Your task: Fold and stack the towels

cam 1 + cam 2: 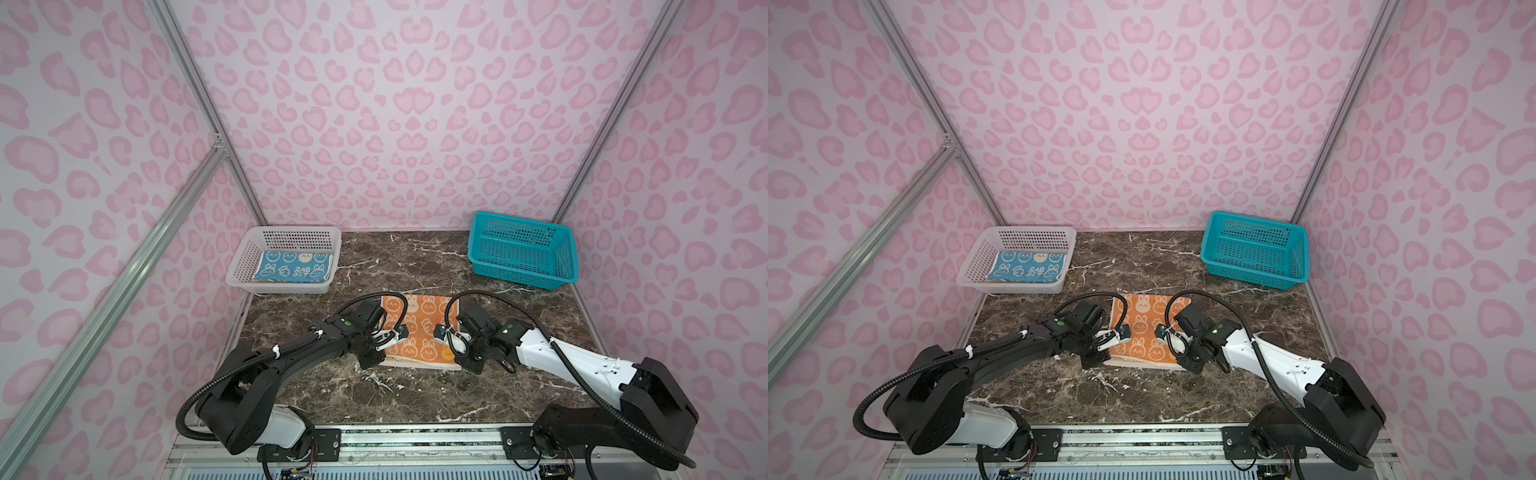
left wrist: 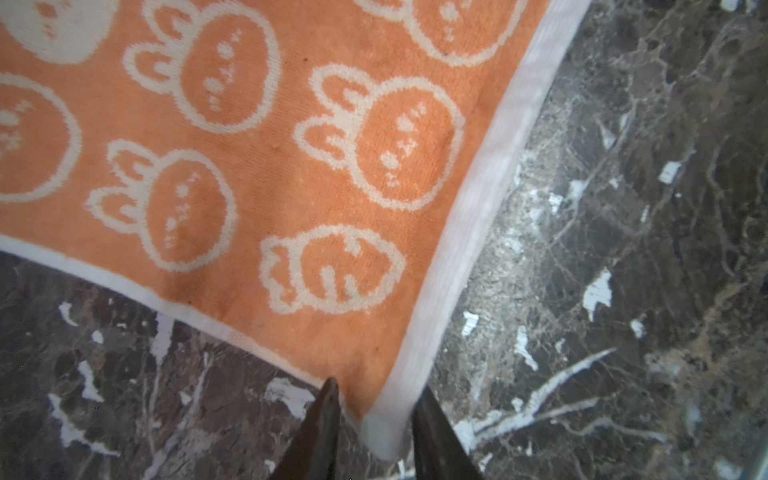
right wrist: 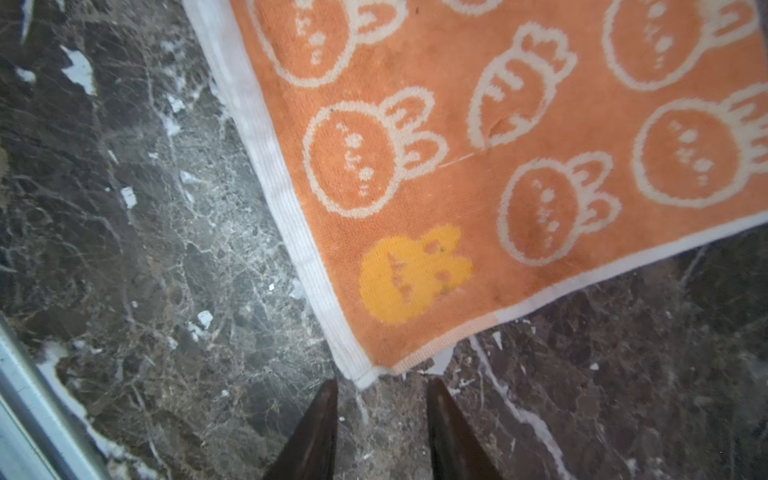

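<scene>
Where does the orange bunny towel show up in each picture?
In a top view: orange towel lies mid-table between both arms.
In a top view: orange towel likewise mid-table between both arms.
Left wrist view: orange towel fills much of the frame, corner between the tips of the left tool.
Right wrist view: orange towel fills much of the frame, corner just ahead of the right tool.
Shared landmark: the dark marble table under it.

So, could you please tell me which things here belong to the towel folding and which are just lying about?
Job: orange rabbit towel, flat on the marble table; blue rabbit towel, folded in the white basket; left gripper and right gripper, at the orange towel's near corners.
Lying about: teal basket, likely; nothing shows in it.
</scene>
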Controlling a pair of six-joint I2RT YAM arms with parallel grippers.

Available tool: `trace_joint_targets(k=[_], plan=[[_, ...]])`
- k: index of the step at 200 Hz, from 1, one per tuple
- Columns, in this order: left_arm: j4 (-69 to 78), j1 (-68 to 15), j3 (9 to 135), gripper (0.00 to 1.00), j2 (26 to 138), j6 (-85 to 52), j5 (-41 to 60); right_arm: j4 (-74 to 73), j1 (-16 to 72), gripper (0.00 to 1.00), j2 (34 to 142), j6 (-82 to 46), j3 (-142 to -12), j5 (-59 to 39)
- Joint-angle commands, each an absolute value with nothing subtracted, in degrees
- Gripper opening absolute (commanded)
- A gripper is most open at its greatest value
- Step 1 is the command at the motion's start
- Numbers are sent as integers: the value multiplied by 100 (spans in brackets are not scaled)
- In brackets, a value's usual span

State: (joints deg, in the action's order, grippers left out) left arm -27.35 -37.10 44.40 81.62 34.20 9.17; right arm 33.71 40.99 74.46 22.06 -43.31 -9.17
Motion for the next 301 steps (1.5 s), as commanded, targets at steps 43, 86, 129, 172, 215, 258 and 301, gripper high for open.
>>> trace_joint_targets(k=[43, 86, 129, 172, 215, 258, 301], plan=[[-2927, -3709, 4351, 49, 7628, 3232, 912, 3204, 4050, 42, 7139, 1799, -4247, -866], [-2722, -3705, 4246, 58, 7216, 3026, 886, 2839, 3618, 54, 7063, 901, -4393, -986], [-1641, -3376, 4319, 65, 6998, 1889, 1027, 1986, 3255, 74, 6756, -241, -4331, -759], [-1186, -3193, 5048, 67, 7338, 732, 903, 1391, 3035, 88, 6506, -1272, -4303, -468], [-921, -3012, 5585, 68, 7912, -343, 550, 945, 2606, 91, 6740, -1851, -4382, -692], [-1018, -2636, 6094, 69, 8664, -1283, 924, 1304, 2147, 90, 7463, -2109, -4878, -750], [-1280, -2416, 6702, 71, 9474, -1558, 991, 1553, 2034, 88, 8323, -2183, -5479, -665]])
